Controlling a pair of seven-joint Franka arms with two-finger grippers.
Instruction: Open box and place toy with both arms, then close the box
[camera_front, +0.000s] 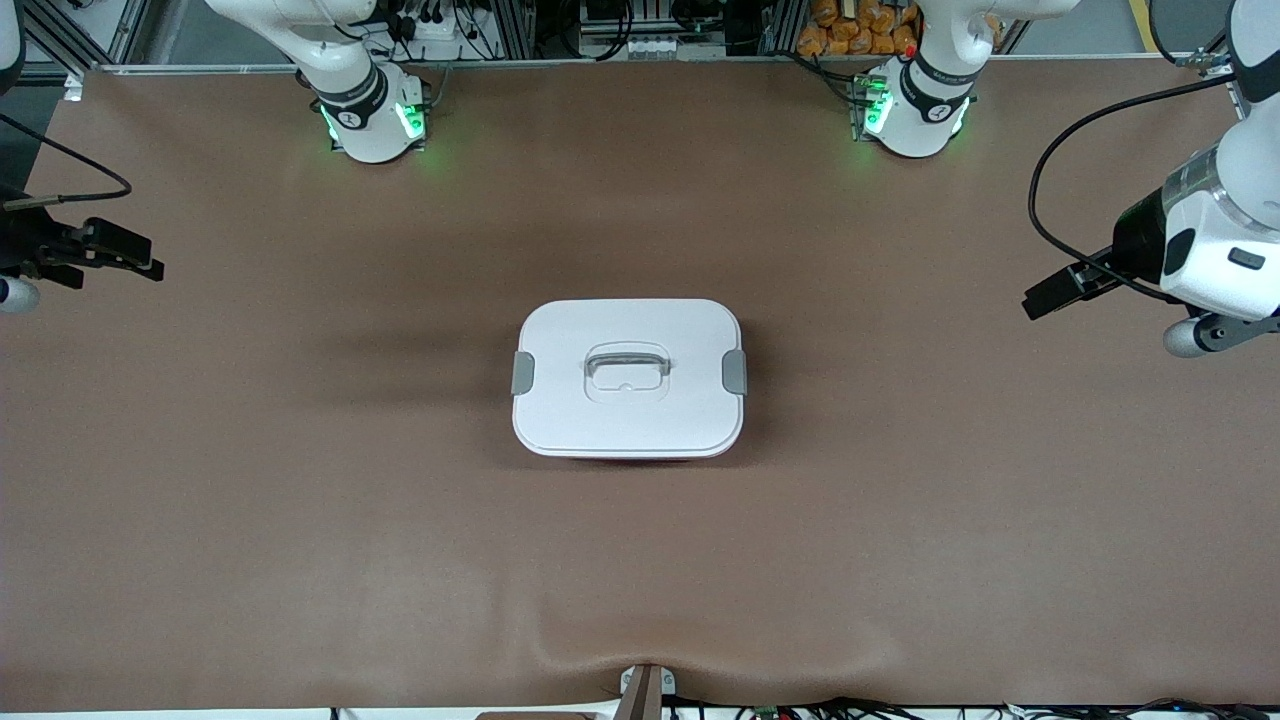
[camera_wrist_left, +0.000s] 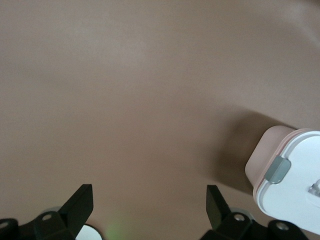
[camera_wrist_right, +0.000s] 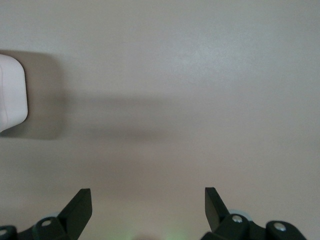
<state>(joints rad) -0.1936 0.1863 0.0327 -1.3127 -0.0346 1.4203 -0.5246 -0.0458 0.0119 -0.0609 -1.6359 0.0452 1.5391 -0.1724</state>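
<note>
The box sits in the middle of the table with its white lid on, the recessed handle in the lid's centre and a grey clip on each short side. The toy is out of view. My left gripper is open over bare table at the left arm's end, apart from the box, whose pink wall and one clip show. My right gripper is open over bare table at the right arm's end, with a corner of the box in its view.
A brown mat covers the whole table. Both arm bases stand along the edge farthest from the front camera. A small mount sticks up at the nearest table edge. Cables hang by the left arm's wrist.
</note>
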